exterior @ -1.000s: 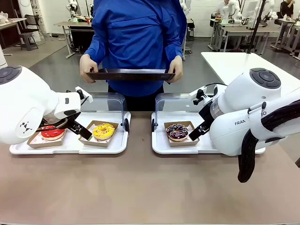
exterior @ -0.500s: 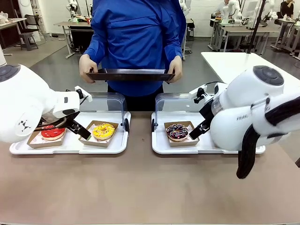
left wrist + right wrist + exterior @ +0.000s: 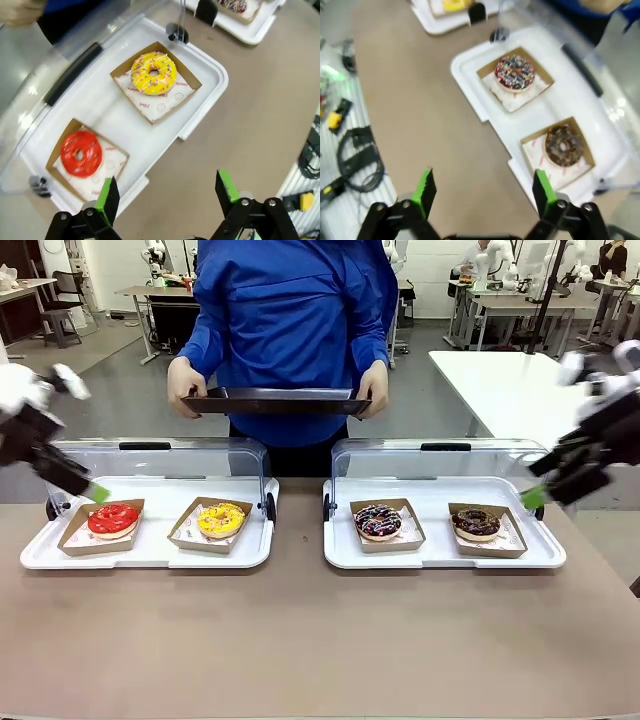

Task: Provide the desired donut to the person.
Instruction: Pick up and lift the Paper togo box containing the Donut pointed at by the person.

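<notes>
Jaws of the left gripper (image 3: pixel 167 191) stand wide apart with nothing between them; its black fingers with green pads hang above the near edge of the left white plastic tray (image 3: pixel 150 558). On that tray lie a red glazed donut (image 3: pixel 113 518) and a yellow glazed donut with coloured sprinkles (image 3: pixel 221 519), each in its own open brown card box and well apart from the other.

The right gripper (image 3: pixel 483 188) is likewise spread open and holds nothing. It is raised off the brown table (image 3: pixel 300 640) beside the outer end of the right white plastic tray (image 3: pixel 440 562). That tray carries a chocolate donut with coloured sprinkles (image 3: pixel 378 521) and a dark chocolate donut (image 3: pixel 476 523) with lighter brown bits, also boxed one apiece.

Behind each tray its clear hinged lid with a black handle stands tipped up: the left lid (image 3: pixel 205 458) and the right lid (image 3: pixel 440 462).

At the far side of the table stands the person in a bright blue long-sleeved jacket (image 3: pixel 290 320), gripping a flat black tray (image 3: pixel 275 400) by both ends with both hands (it is held level at waist height, above the gap between the two white trays). Which donut is wanted cannot be told; all four lie in their boxes.
</notes>
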Tool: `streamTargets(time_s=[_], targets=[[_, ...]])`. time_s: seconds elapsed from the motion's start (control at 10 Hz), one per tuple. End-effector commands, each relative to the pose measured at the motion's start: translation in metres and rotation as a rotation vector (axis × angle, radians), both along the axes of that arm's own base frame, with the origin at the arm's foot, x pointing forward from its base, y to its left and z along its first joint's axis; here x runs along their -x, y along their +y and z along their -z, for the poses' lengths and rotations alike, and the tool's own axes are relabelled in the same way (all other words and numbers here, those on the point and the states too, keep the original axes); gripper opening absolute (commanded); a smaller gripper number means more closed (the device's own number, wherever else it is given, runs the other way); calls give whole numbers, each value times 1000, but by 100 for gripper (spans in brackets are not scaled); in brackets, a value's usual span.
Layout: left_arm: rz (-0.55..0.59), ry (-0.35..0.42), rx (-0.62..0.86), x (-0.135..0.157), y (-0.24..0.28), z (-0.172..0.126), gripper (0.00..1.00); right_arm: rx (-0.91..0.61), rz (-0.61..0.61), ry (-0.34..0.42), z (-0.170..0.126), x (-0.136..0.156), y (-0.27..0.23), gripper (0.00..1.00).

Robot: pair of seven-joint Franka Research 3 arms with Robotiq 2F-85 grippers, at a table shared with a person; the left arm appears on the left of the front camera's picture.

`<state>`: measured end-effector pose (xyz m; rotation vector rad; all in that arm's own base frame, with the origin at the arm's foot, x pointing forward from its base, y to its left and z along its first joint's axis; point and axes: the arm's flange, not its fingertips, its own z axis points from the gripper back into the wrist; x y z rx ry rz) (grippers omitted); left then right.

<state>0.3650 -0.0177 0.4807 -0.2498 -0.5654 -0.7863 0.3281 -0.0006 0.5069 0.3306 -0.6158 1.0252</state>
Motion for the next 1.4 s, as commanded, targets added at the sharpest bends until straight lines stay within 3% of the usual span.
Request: streamTargets(time_s=[0.0, 0.2, 0.6, 0.9, 1.3], targets=[[59, -57, 77, 122, 41, 47, 100, -40, -12, -32, 12, 38, -25, 100], [86, -105, 135, 135, 58, 42, 100, -133, -61, -62, 1, 45, -33, 100], [94, -168, 200, 140, 69, 31, 100, -172, -51, -110, -8, 44, -30, 100], [82, -263, 240, 149, 72, 21, 100, -227, -107, -168, -13, 46, -32, 100], [90, -305, 259, 149, 73, 16, 100, -247, -132, -220, -15, 48, -30, 100]])
